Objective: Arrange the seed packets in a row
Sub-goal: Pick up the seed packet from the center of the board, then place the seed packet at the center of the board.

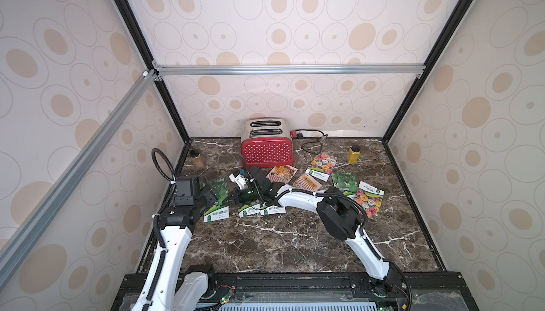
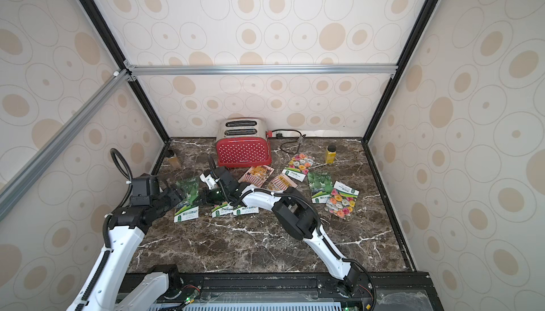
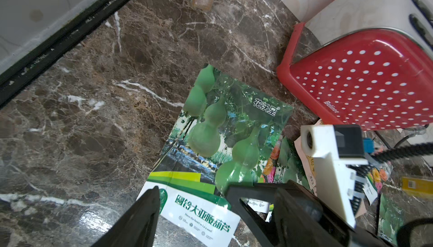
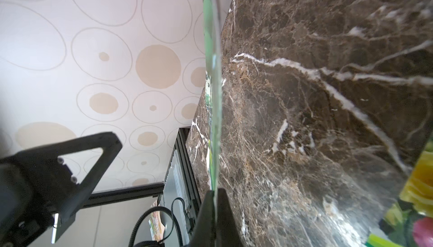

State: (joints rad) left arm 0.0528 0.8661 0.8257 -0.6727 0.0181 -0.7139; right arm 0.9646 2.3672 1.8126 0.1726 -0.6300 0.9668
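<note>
top views both show the left arm (image 1: 172, 237) rising from the near left corner and bending forward, while the right arm (image 1: 303, 199) stretches from the near right across the middle, elbow raised, wrist rolled sideways and low over the marble table (image 1: 295, 244). the left gripper (image 3: 192, 188) hovers with fingers spread wide and carrying nothing, straddling the white bottom band of a green gourd packet (image 3: 225, 138) that is held up off the table at the left end of the scatter. the right gripper (image 4: 214, 195) is pinched tight on the edge of this same packet (image 4: 212, 70), seen edge-on in the right wrist view, above the marble. white packet bands (image 1: 272, 209) show under that arm; whether either belongs to the pinched one cannot be told. farther right lie two peach packets (image 1: 281, 174), a flower-print packet (image 1: 320, 166), a second gourd packet (image 1: 343, 183) and, just beside it, another flower packet (image 1: 368, 203), all at odd angles. a red polka-dot toaster (image 1: 267, 151) stands at the back, with a brown jar (image 1: 197, 159) at the far left and a yellow jar (image 1: 354, 154) at the far right; walls (image 1: 295, 14) papered in beige ovals close the booth
</note>
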